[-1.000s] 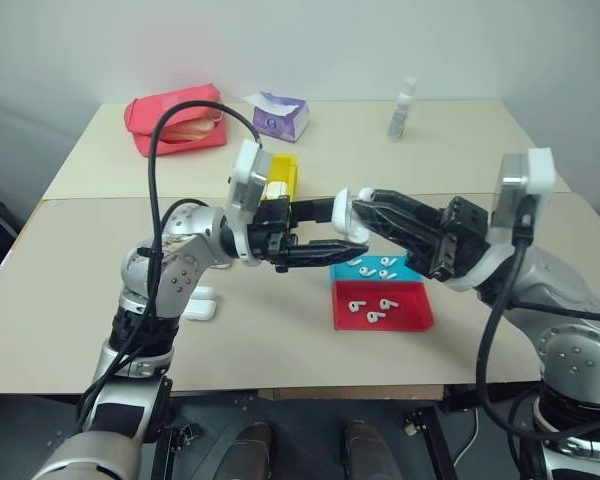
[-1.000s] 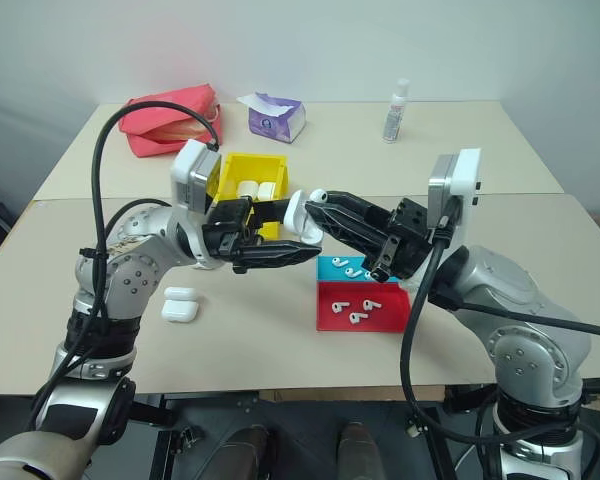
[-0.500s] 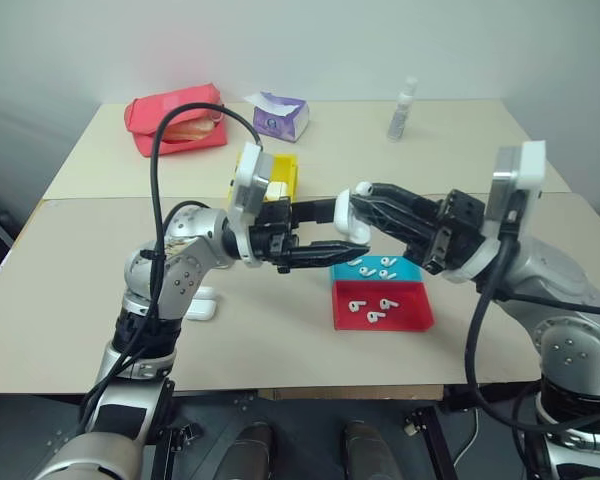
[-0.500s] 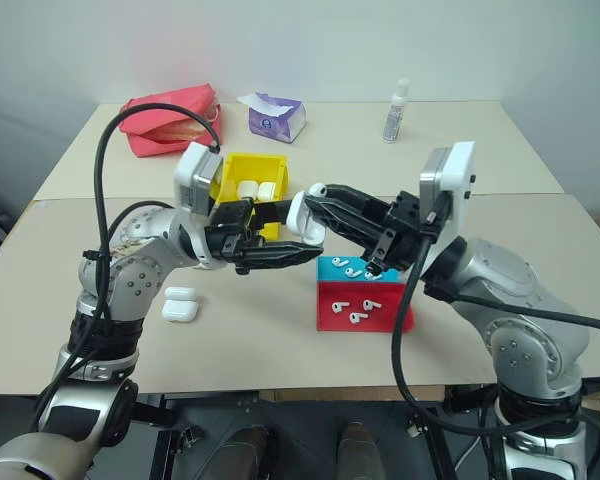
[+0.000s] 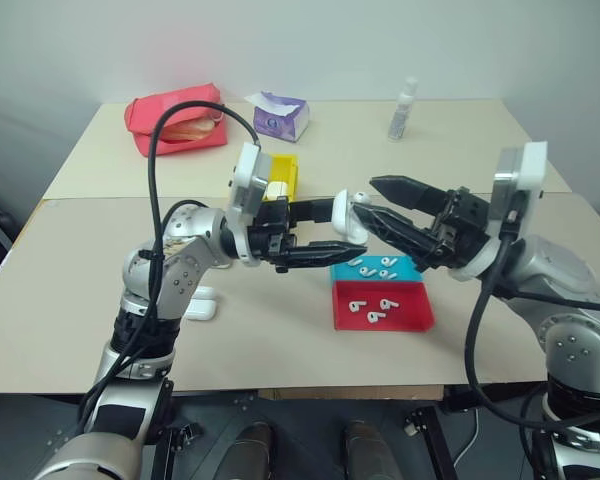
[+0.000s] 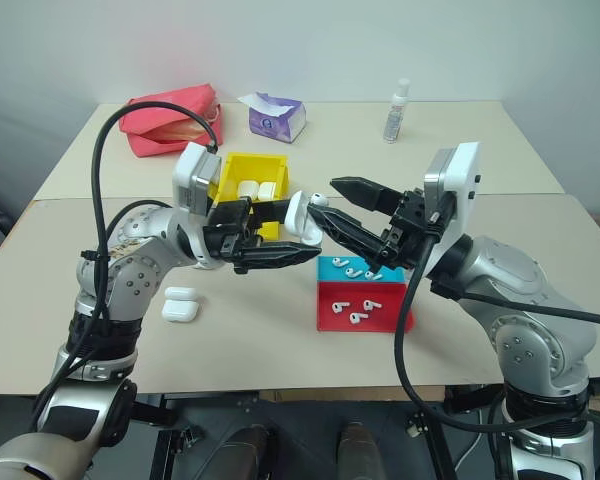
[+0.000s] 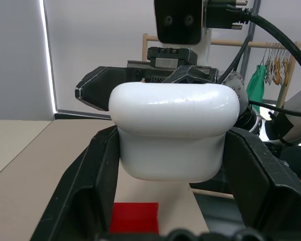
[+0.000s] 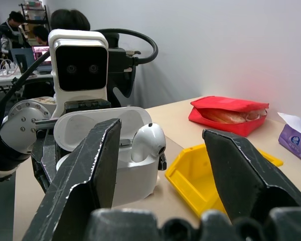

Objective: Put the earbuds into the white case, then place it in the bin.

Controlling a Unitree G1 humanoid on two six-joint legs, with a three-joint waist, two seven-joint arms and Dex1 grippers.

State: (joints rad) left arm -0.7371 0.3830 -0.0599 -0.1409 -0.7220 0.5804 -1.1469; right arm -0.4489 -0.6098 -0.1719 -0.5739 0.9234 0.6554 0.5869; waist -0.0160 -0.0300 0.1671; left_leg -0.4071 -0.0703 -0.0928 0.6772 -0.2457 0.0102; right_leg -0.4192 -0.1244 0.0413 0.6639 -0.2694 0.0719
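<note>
From the head views, the left gripper is clamped on the white case, holding it up over the table just in front of the yellow bin. The right gripper has its fingers spread, nothing between them, right beside the case. More earbuds lie in the red tray. The left wrist view has the case pinched between both fingers. In the right wrist view its lid stands open with an earbud sticking up out of it.
</note>
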